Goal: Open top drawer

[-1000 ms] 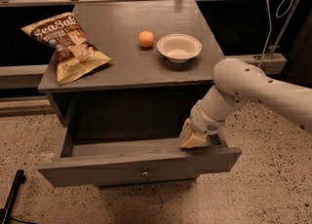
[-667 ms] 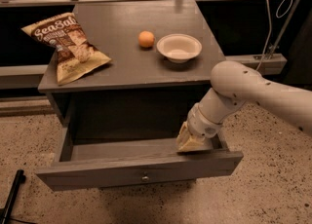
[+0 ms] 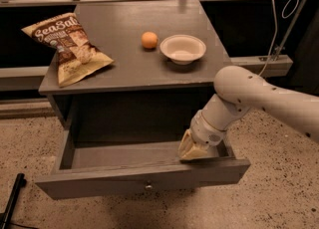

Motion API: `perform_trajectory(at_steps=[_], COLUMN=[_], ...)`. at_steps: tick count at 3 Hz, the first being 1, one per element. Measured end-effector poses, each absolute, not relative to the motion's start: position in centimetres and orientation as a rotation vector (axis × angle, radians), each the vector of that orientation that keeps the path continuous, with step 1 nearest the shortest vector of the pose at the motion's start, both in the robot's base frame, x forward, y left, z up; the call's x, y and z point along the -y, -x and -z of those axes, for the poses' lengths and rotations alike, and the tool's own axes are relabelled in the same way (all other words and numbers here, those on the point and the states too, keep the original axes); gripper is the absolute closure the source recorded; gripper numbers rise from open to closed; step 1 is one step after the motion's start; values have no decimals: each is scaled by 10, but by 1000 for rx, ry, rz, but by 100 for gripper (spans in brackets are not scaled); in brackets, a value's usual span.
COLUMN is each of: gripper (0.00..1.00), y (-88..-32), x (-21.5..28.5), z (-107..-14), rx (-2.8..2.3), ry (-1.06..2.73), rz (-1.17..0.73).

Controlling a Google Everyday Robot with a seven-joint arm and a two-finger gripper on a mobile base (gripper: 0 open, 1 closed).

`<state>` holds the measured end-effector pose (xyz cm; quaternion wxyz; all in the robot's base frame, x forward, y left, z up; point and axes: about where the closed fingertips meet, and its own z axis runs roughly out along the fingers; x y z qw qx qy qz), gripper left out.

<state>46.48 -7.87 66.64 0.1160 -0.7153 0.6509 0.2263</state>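
Note:
The grey top drawer (image 3: 124,177) stands pulled well out of the grey cabinet, and its inside looks empty. A small round metal knob (image 3: 148,186) sits at the centre of its front. My gripper (image 3: 192,149) reaches down into the drawer at its right end and rests against the inner side of the drawer front, at its top edge. The white arm (image 3: 259,96) comes in from the right. No other drawers show in this view.
On the cabinet top (image 3: 134,68) lie a SeaSalt chip bag (image 3: 70,46), an orange (image 3: 149,40) and a white bowl (image 3: 183,49). A black pole (image 3: 10,205) stands at the bottom left. A cable (image 3: 274,19) hangs at the back right. The floor is speckled.
The drawer has slid a little further out toward the camera, and my gripper has moved with it, slightly left and down.

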Motion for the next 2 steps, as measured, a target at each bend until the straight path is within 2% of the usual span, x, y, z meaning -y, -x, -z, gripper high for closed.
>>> perform_trajectory(at_steps=[2], gripper=[100], y=[-453], x=[79], z=[-666], rx=[-1913], ry=[2100], rz=[-699])
